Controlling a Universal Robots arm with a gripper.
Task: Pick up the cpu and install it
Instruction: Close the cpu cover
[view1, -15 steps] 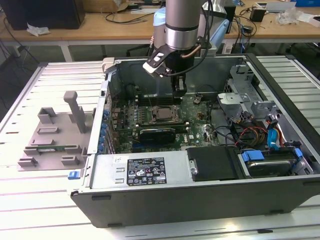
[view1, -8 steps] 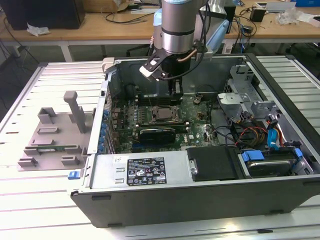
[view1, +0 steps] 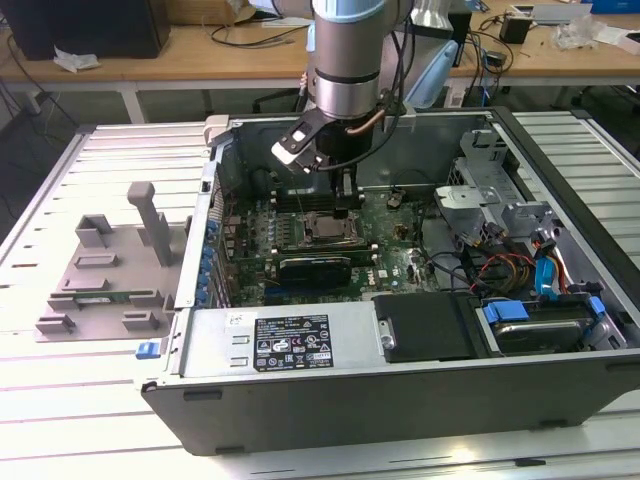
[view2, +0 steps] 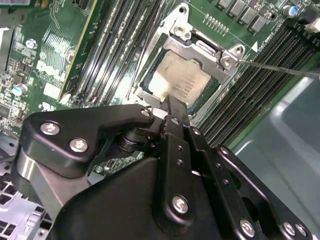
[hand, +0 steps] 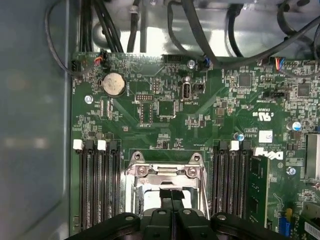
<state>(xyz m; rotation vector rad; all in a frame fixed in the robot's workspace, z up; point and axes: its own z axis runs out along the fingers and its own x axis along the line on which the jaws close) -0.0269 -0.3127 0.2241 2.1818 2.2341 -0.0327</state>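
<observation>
The cpu (view2: 178, 80), a flat square chip with a dull silver top, lies flat inside the metal socket frame (view2: 200, 47) on the green motherboard (hand: 165, 107). My gripper (view2: 169, 106) hangs straight over that socket inside the open computer case (view1: 400, 350). Its two thin black fingers (hand: 166, 195) are pressed together, shut, with nothing seen between them. Their tips end at one edge of the cpu; I cannot tell whether they touch it. In the exterior view the gripper (view1: 345, 197) stands just above the socket (view1: 325, 232).
Rows of black memory slots (hand: 97, 185) flank the socket on both sides. Cables (view1: 500, 268) and drive bays fill the case toward the exterior view's right. A grey fixture plate (view1: 110, 270) sits on the table at the exterior view's left. The case walls (view1: 215, 220) surround the arm.
</observation>
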